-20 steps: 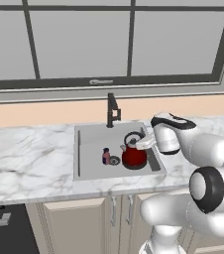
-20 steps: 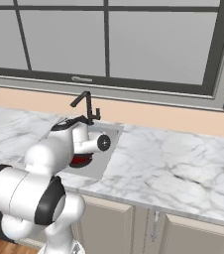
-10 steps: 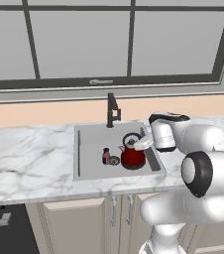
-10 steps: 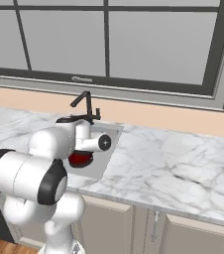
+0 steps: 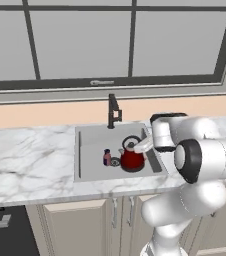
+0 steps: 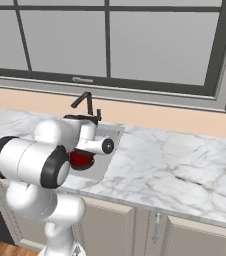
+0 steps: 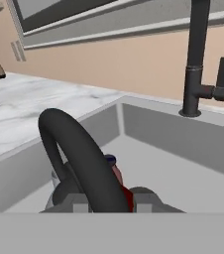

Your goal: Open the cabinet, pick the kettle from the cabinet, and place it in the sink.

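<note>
The small red dome-shaped kettle point(image 5: 132, 158) with its black loop handle point(image 7: 79, 161) now hangs above the floor of the grey sunken sink point(image 5: 91, 167), having come down since a second ago. The hand point(image 5: 146, 145) still pinches that handle, so lowering it to the floor and letting go remain.

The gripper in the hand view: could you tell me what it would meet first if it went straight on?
Most likely the kettle's loop handle, which arcs right in front of the gripper; beyond it lies the sink. Depth is hard to judge.
</note>
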Robot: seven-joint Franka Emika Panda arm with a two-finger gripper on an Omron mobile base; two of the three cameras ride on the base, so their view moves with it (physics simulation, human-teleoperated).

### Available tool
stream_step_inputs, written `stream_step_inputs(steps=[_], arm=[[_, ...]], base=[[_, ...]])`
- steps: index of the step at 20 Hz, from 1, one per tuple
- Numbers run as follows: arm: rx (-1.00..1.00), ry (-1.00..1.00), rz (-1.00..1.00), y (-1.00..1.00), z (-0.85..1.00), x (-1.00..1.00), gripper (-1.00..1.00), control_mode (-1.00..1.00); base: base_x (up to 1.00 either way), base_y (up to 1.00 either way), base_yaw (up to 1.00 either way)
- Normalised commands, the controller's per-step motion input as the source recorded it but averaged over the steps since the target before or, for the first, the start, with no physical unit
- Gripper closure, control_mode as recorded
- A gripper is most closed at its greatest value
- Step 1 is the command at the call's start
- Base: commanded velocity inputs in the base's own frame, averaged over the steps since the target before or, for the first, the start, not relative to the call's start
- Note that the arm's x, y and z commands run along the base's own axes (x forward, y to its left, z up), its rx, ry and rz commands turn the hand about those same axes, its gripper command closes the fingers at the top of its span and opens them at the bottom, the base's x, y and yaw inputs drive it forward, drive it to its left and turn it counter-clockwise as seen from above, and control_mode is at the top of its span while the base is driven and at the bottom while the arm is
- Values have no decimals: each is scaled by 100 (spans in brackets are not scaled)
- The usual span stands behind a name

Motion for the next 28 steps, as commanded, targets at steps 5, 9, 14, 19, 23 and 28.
stream_step_inputs(steps=[5, 9, 14, 19, 23, 28], arm=[[2, 0, 3, 1, -17, 19, 100, -100], [0, 0, 2, 0, -17, 22, 100, -100], [0, 0, 2, 0, -15, 23, 100, -100], [0, 0, 2, 0, -15, 24, 100, -100], [0, 0, 2, 0, -15, 24, 100, -100], [0, 0, 1, 0, -16, 26, 100, -100]], base=[[0, 0, 0], [0, 0, 0], [0, 0, 0], [0, 0, 0], [0, 0, 0], [0, 0, 0]])
